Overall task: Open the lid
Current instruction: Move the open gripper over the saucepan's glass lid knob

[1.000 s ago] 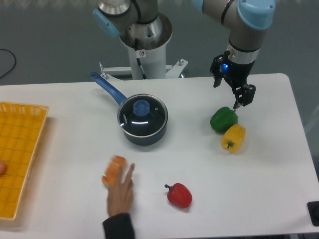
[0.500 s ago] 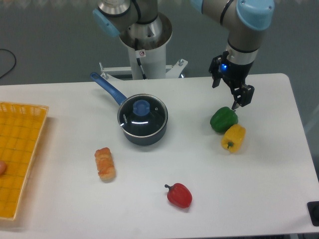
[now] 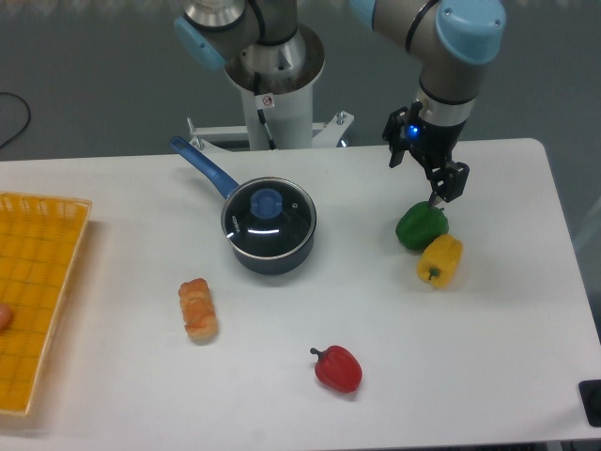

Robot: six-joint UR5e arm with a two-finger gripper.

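The lid (image 3: 269, 216), clear glass with a metal rim and a blue centre knob, sits closed on the dark blue saucepan (image 3: 272, 252) left of the table's centre. The pan's long handle (image 3: 201, 166) points to the back left. My gripper (image 3: 430, 178) hangs at the back right, high above the table near a green pepper (image 3: 421, 225) and well to the right of the lid. Its jaws look spread with nothing between them.
A yellow pepper (image 3: 439, 259) lies against the green one. A red pepper (image 3: 337, 368) lies near the front. A bread roll (image 3: 198, 309) lies front left of the pan. An orange basket (image 3: 38, 282) stands at the left edge. The robot base (image 3: 275, 66) stands behind the pan.
A person's hand that was at the bread roll has withdrawn, leaving the roll on the table. My gripper has shifted slightly left and back.
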